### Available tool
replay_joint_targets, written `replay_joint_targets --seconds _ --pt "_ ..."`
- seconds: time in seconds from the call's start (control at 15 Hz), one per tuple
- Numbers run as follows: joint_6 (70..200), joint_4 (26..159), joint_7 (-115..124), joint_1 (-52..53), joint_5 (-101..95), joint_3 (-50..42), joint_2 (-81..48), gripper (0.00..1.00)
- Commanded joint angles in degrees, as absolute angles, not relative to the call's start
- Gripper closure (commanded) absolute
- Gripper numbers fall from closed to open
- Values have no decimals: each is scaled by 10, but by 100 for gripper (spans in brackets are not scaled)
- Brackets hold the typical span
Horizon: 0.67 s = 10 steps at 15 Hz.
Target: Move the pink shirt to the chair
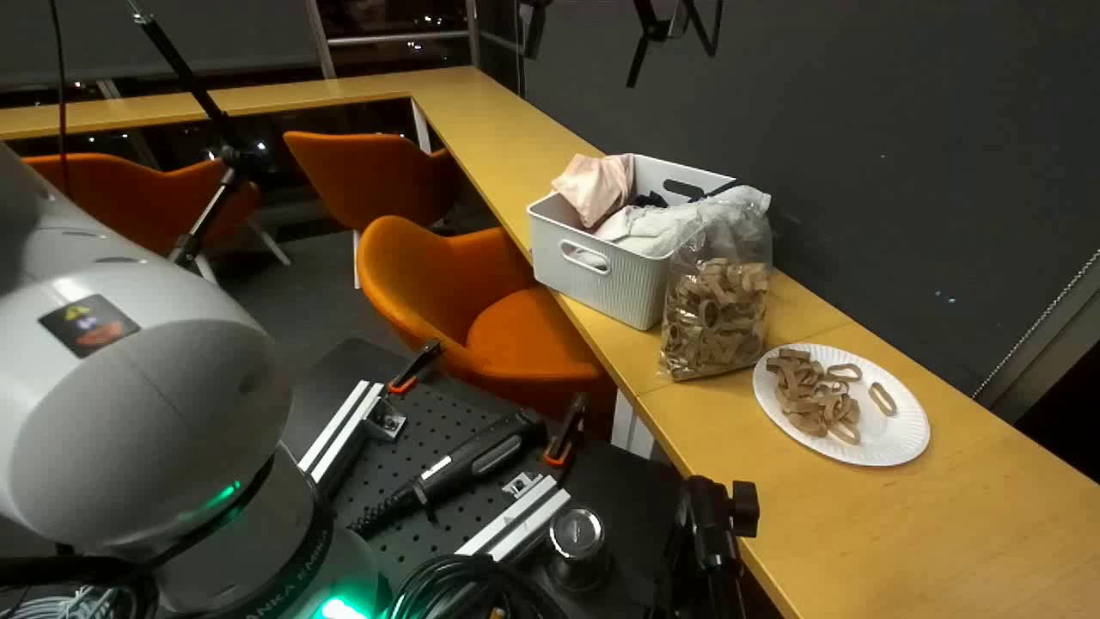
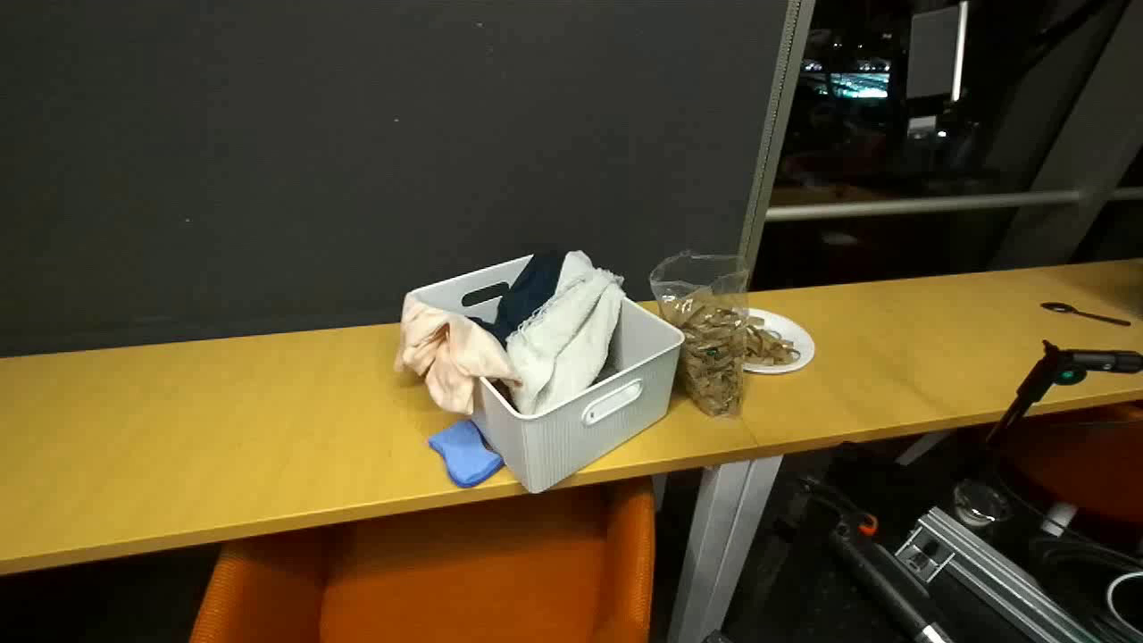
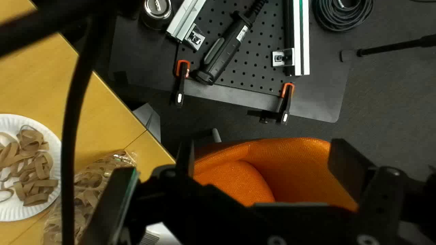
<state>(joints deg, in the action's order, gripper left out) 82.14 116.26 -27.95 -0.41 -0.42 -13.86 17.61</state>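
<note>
- Pink shirt (image 2: 446,353), pale and crumpled, hangs over a corner of a white basket (image 2: 571,451) on the desk (image 2: 205,429), part inside, part drooping outside. It lies away from the jaws, not between them.
- Jaws: spread wide, holding nothing, as the wrist view shows. Through the gap between them an orange chair (image 3: 276,170) is visible, beyond and below.
- Left of the jaws, in the wrist view: a clear bag of tan bands (image 3: 85,199), then farther out a paper plate (image 3: 13,120) holding loose bands (image 3: 41,172).
- Step in hand, by judgement: the approach, before any grasp. The next move likely calls for bringing the jaws over the basket, closing on the pink folds without catching the white cloth (image 2: 567,339) beside them, and then lifting clear of the rim towards the chair.
- Views compared: both exterior views show the shirt; the wrist view does not. One exterior view shows the jaws and also catches the white arm (image 1: 137,370). A blue object (image 2: 466,454) on the desk beside the basket appears in an exterior view and nowhere else.
</note>
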Motion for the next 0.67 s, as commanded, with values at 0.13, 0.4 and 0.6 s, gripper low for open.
replay_joint_targets --seconds 0.13,0.4,0.6 --pt "820 1160 -283 -17 -1 -128 175 0" --pt "824 1156 -281 -16 -5 -127 163 0" --pt "864 1126 -307 -6 3 -124 97 0"
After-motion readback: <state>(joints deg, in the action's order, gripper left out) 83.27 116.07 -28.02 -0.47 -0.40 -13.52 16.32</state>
